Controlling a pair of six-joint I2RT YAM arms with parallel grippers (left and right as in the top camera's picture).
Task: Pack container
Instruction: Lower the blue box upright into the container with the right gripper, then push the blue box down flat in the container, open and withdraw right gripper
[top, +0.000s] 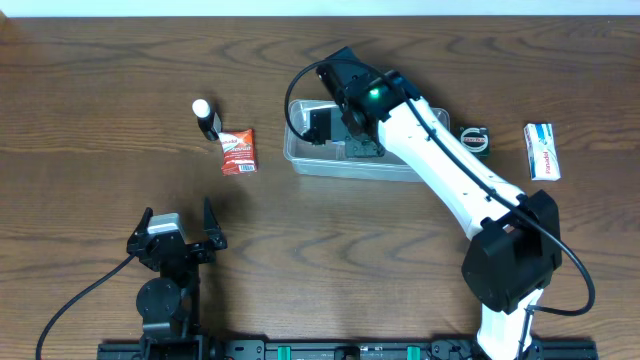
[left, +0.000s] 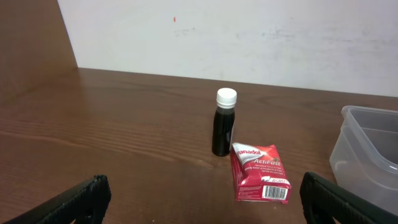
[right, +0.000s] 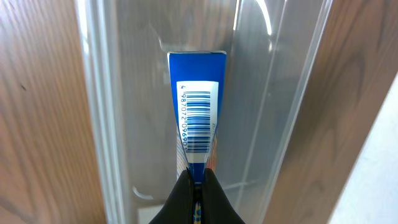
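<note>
One box (right: 196, 106) was pinched in the right gripper (right: 197, 182), long axis pointing down into the container (top: 300, 162) below; left gripper (top: 178, 224) gaped empty, well apart.

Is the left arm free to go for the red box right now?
Probably yes. The left hand is open, with bare table between it and the red box. The bottle stands close behind the box and could get knocked. The right hand holds a blue box at the container.
</note>
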